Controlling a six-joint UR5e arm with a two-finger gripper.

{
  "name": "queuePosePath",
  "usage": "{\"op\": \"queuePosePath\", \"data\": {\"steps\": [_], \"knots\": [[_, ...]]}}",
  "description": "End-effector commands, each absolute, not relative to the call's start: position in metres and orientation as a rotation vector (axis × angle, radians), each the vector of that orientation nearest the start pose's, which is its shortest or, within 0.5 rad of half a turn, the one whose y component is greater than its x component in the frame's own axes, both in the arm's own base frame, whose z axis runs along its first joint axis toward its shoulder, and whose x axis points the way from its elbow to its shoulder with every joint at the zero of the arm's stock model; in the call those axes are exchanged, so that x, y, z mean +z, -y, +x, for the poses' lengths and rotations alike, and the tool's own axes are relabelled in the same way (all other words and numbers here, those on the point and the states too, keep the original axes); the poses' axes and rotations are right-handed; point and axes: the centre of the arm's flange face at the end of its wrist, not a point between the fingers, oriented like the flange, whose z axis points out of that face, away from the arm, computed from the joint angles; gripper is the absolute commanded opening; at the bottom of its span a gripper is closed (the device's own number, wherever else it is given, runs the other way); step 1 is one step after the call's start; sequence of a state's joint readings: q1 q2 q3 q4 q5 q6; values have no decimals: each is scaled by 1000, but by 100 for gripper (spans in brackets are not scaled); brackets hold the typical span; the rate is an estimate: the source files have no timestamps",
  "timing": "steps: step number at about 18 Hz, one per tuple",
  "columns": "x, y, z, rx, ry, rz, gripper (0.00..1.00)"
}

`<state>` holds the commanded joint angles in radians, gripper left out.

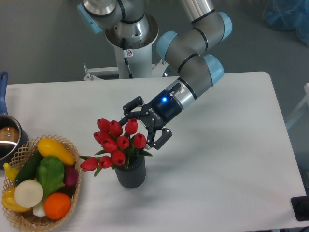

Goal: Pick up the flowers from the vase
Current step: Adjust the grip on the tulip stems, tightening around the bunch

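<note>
The flowers (115, 143), a bunch of red tulip buds with green leaves, stand in the dark grey ribbed vase (130, 173) near the table's front middle. My gripper (137, 129) comes in from the upper right and is open. Its fingers straddle the bunch's upper right buds, one finger (126, 110) behind them and the other finger (159, 140) in front right. A blue light glows on the wrist. The stems are hidden inside the vase.
A woven wicker basket (19, 220) holding vegetables and fruit sits at the front left. A metal pot (6, 139) with a blue handle shows at the left edge. The arm's base (129, 43) stands behind the table.
</note>
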<state>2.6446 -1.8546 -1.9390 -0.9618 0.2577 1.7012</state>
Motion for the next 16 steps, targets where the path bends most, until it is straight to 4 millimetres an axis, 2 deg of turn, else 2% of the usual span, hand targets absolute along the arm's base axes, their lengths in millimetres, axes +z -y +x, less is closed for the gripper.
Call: {"op": "queuePosePath", "data": {"steps": [6,9,16], "knots": [[297,-460,-357,-296,-551,-1754,100],[293,-467,-352,-304,-567,-1749,100],[292,-469,-351,-312,-568,-1750,100]]}}
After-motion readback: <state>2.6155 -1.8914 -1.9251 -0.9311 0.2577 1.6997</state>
